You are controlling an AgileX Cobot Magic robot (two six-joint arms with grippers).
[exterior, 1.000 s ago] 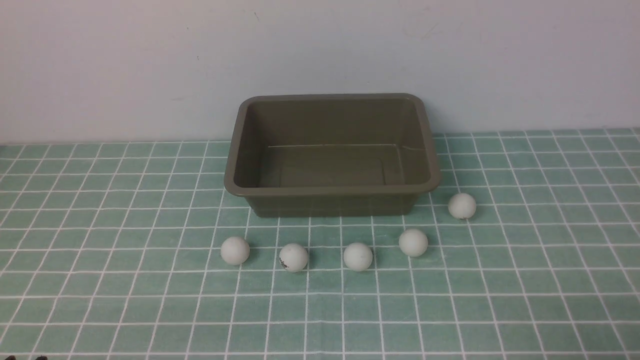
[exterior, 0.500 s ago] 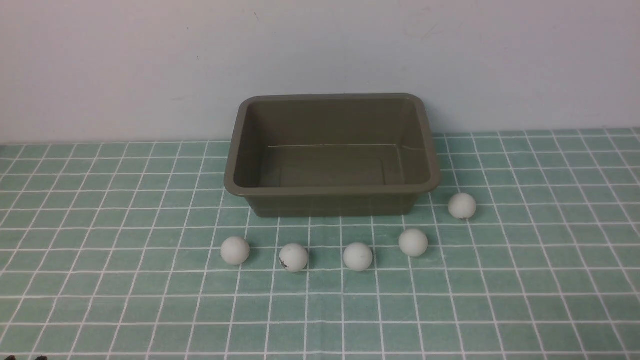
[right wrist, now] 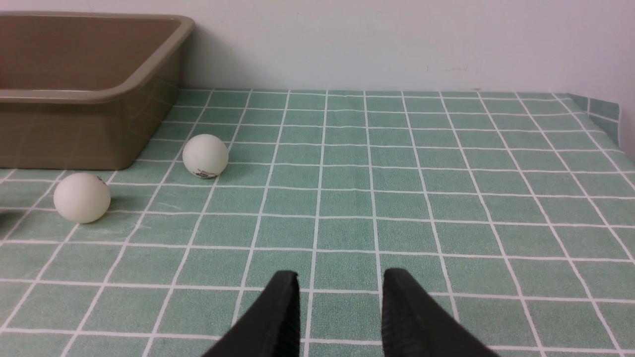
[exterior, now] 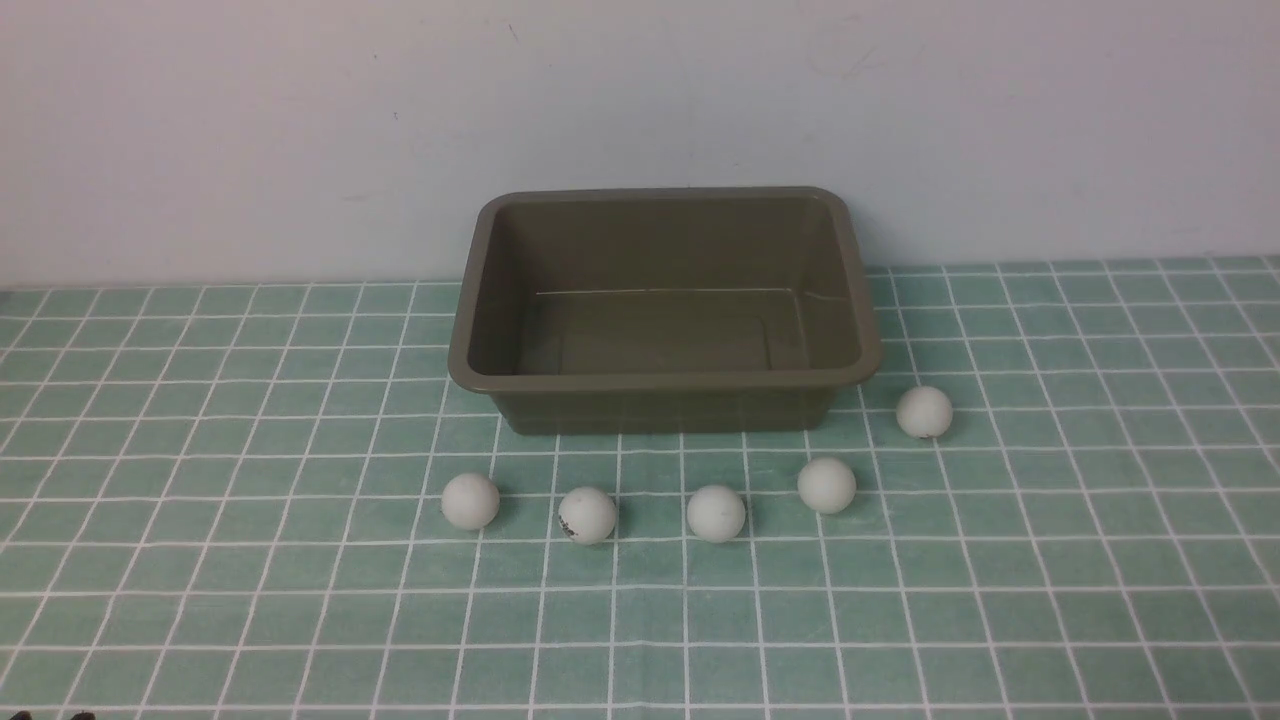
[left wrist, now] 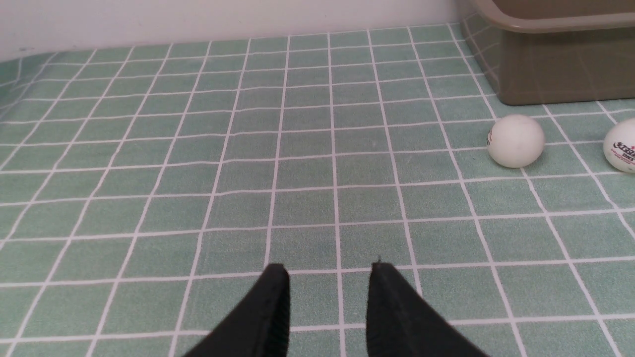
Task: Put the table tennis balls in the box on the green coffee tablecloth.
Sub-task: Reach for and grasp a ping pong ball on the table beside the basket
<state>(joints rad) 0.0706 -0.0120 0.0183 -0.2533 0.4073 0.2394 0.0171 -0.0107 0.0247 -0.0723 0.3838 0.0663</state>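
My left gripper (left wrist: 328,267) and right gripper (right wrist: 341,273) hover, jaws slightly parted and empty. The olive-brown rectangular plastic tub (exterior: 665,380) sits mouth-up on the mint-green checked cloth (exterior: 200,600), long axis left-right, with five small white balls (exterior: 716,513) on the cloth near its front wall

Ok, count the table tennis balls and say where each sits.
5. Four in a row before the box: leftmost ball, marked ball, third ball, fourth ball. Fifth ball beside its near right corner. None looks hidden.
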